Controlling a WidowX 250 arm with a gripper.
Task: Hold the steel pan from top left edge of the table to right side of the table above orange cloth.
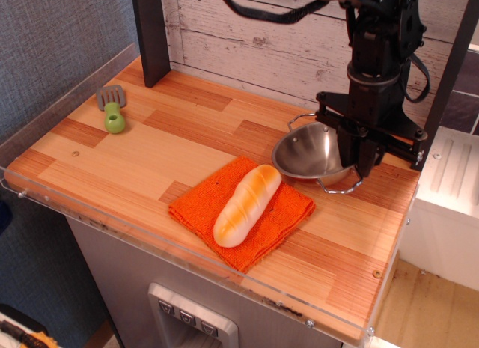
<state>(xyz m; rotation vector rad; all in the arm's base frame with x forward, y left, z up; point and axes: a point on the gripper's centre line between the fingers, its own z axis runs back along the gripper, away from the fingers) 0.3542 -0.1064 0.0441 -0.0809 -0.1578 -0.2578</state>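
While pinched at its right rim: the steel pan [310, 153] sits upright at the table's [150, 157] right rear, just beyond the orange cloth [281, 213].
Gripper [358, 157]: pointing down, fingers pressed onto the pan's rim.
Bread loaf [247, 204]: lying diagonally on the cloth.
Green-handled spatula [112, 108]: far left, well apart.
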